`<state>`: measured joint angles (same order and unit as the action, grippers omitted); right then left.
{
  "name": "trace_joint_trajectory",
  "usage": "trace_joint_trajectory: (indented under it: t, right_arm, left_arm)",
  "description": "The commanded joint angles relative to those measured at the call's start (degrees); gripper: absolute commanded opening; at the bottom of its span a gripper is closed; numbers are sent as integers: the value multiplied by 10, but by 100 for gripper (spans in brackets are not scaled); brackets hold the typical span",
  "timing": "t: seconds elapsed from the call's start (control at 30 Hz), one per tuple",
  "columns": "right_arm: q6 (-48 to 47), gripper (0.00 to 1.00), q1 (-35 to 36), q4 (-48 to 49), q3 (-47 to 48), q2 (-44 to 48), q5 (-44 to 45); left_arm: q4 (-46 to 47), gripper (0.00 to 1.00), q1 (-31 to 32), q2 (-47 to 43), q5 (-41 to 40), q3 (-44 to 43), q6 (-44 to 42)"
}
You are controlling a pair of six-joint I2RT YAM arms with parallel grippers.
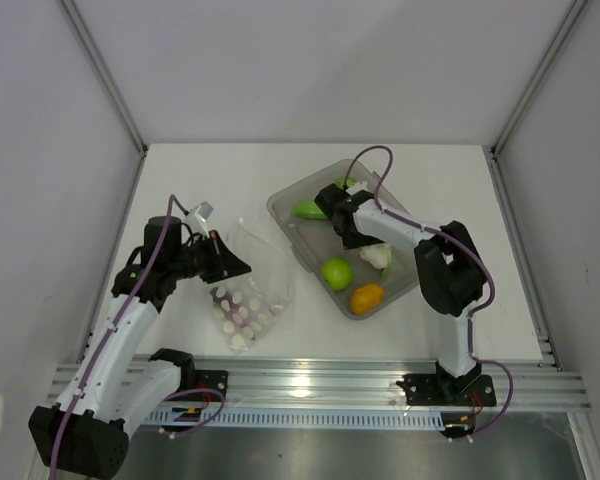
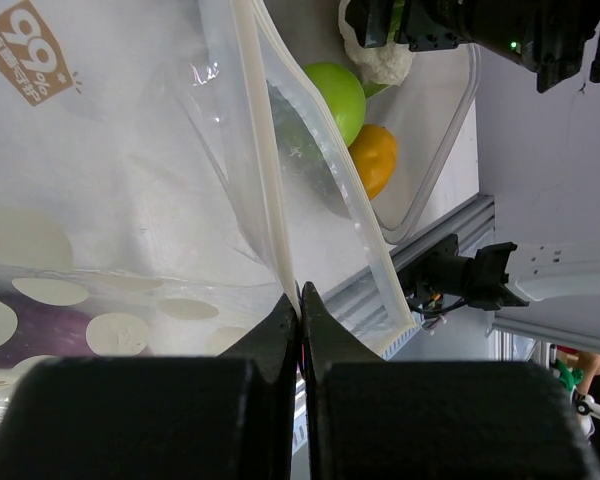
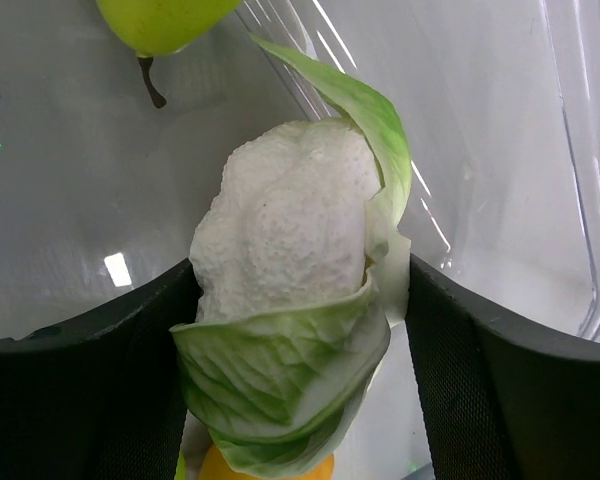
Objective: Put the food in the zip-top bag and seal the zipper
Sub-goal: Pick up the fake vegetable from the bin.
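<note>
Black fingers of my left gripper (image 2: 300, 315) fill the bottom of the left wrist view, pressed together with no gap. The zipper (image 2: 263, 170) strip runs straight down into them, so I'm pinching one lip of the zip-top bag (image 2: 120, 200). Holding that lip is, I judge, what lifts the mouth and holds it gaping toward the other arm. The far lip hangs free just to the right of the jaws. Something purple shows through the dotted panel left of the pinch, perhaps the eggplant, though I can't be sure.

On the right gripper (image 3: 300, 300), the two pads sit one on each flank of the cauliflower (image 3: 285, 230), one touching its white head and the other its green leaf. It's clamped between them, but I can't tell how firmly. It is down inside the bin (image 3: 585, 200). Past the fingertips lies the pear (image 3: 160, 15), and the citrus (image 3: 270, 468) peeks out beneath the cauliflower. From overhead, the apple (image 1: 336, 272) sits just beside that hand. The bag mouth lies well apart from it.
</note>
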<state>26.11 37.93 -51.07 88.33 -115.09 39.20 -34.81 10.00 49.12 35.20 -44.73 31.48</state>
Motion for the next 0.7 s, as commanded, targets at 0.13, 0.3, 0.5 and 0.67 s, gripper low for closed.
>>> trace_joint_trajectory:
  t: [0.13, 0.3, 0.5, 0.67]
  right_arm:
    - [6, 33, -14, 0, 14, 97, -20]
    - [-11, 32, -19, 29, 33, 175, -116]
    - [3, 32, -20, 125, 22, 285, -315]
    - [40, 33, -15, 220, 10, 312, -505]
  left_arm:
    - [9, 1, 2, -8, 8, -4, -8]
    - [7, 1, 2, -7, 7, -2, -8]
    - [11, 1, 2, -7, 11, -3, -4]
    - [10, 1, 2, -8, 11, -3, -4]
